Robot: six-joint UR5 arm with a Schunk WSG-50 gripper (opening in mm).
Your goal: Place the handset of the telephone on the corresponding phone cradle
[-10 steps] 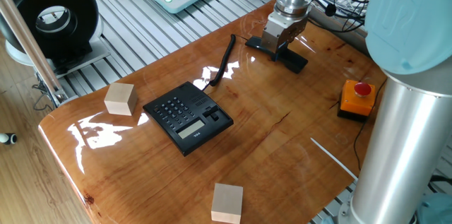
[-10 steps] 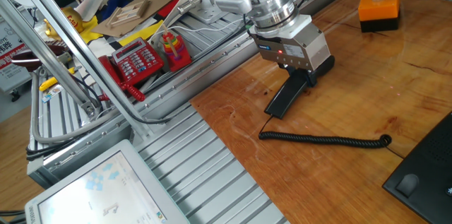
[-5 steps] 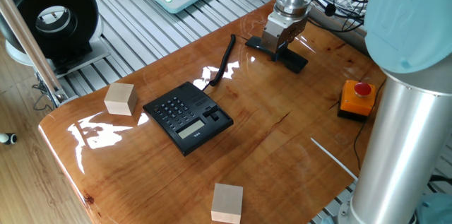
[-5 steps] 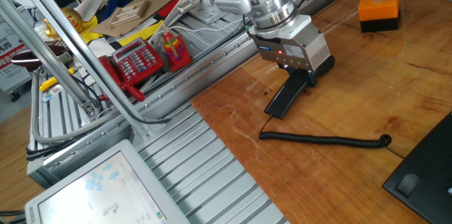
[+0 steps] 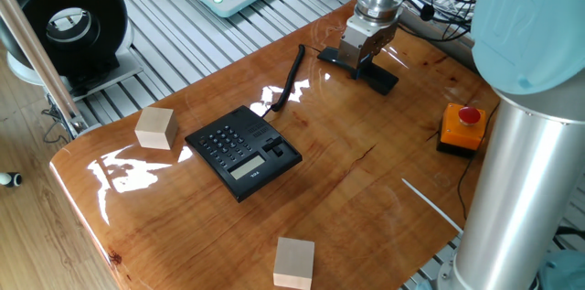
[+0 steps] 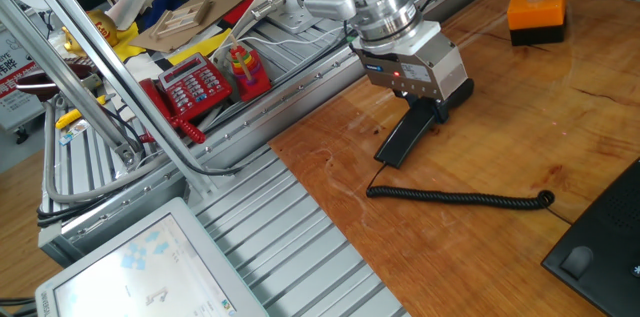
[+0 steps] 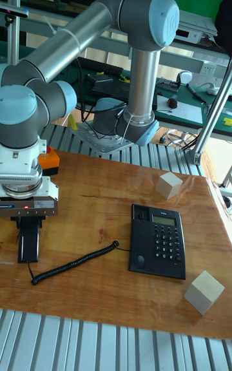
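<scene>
The black handset (image 5: 377, 76) (image 6: 403, 138) (image 7: 28, 246) lies flat near the far corner of the wooden table. My gripper (image 5: 366, 58) (image 6: 441, 103) (image 7: 29, 221) is lowered onto the middle of it, fingers on either side. How tightly they hold cannot be seen, because the gripper body hides them. A coiled black cord (image 6: 460, 195) (image 7: 74, 261) runs from the handset to the black phone base (image 5: 242, 151) (image 7: 158, 241). The base's phone cradle (image 5: 276, 146) (image 7: 138, 240), a recessed side strip, has nothing in it.
An orange box with a red button (image 5: 462, 127) (image 6: 537, 5) sits near the arm's column. Two wooden blocks (image 5: 155, 128) (image 5: 294, 263) flank the phone. A thin white cable tie sticks out from the arm. Metal rails border the table.
</scene>
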